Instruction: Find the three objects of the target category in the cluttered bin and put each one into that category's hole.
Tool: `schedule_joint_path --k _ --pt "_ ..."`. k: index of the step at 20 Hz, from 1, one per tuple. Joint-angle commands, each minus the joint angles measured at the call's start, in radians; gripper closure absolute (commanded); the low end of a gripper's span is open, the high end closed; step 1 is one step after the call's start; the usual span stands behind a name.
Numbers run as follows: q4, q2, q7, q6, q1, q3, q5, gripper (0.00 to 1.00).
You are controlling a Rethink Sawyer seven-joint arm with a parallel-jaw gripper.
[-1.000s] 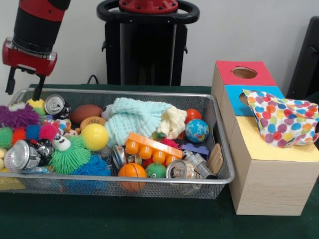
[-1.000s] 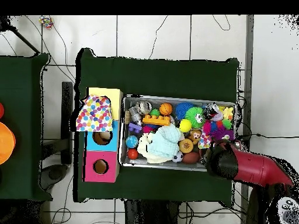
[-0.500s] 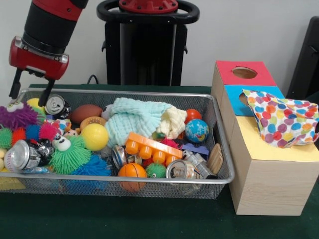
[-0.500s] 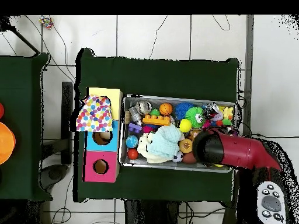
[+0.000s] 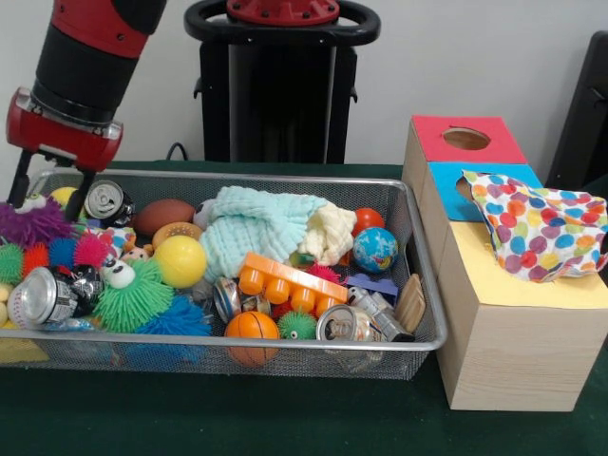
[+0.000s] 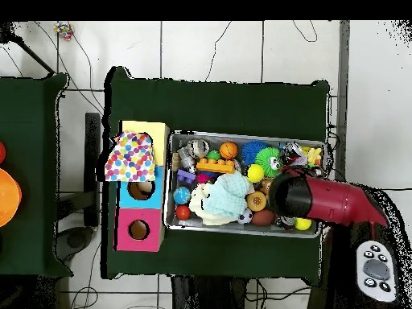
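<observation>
Hovering over the bin's (image 5: 237,350) far left corner, hand (image 5: 46,190) prongs apart, empty; soda can (image 5: 104,200) just beside, near the far rim; judged: centre squarely over can before descending; holes (image 5: 465,139) await.

Green-covered table (image 5: 237,418), wire bin (image 5: 285,353), wooden box (image 5: 513,351) just beside it

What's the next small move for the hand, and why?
Probably a short descent. The hand hangs open at the wire bin's end, its fingers straddling the spot between the purple spiky toy and the drink can. Which one it targets is unclear, so lower slowly.
</observation>
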Motion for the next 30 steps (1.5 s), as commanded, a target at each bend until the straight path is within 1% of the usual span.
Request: schedule_joint_path --k 1,3,5,8,11,13,16,18,19,21,23,25,27,30 --pt "0.022 0.073 0.083 -0.061 -0.108 0.124 0.006 0.00" --pt "0.025 0.067 0.088 -0.113 -0.110 0.111 -0.027 0.00" --pt "0.026 0.066 0.108 -0.169 -0.102 0.080 -0.054 0.00" --pt "0.029 0.081 0.128 -0.246 -0.095 0.046 -0.078 0.00" --pt "0.032 0.092 0.153 -0.315 -0.061 -0.012 -0.090 0.00" --pt "0.047 0.091 0.158 -0.328 -0.049 -0.030 -0.084 0.00" --pt "0.094 0.071 0.124 -0.245 -0.086 0.031 -0.060 0.00" --pt "0.132 0.049 0.118 -0.220 -0.087 0.047 -0.051 0.00" --pt "0.152 0.037 0.131 -0.226 -0.073 0.036 -0.049 0.00" --pt "0.183 0.025 0.170 -0.271 -0.033 -0.008 -0.049 0.00" --pt "0.201 0.028 0.208 -0.308 0.011 -0.055 -0.039 0.00" --pt "0.216 0.038 0.229 -0.340 0.040 -0.082 -0.029 0.00" --pt "0.233 0.040 0.225 -0.357 0.037 -0.075 -0.033 0.00" --pt "0.268 0.017 0.186 -0.319 0.002 -0.021 -0.042 0.00"
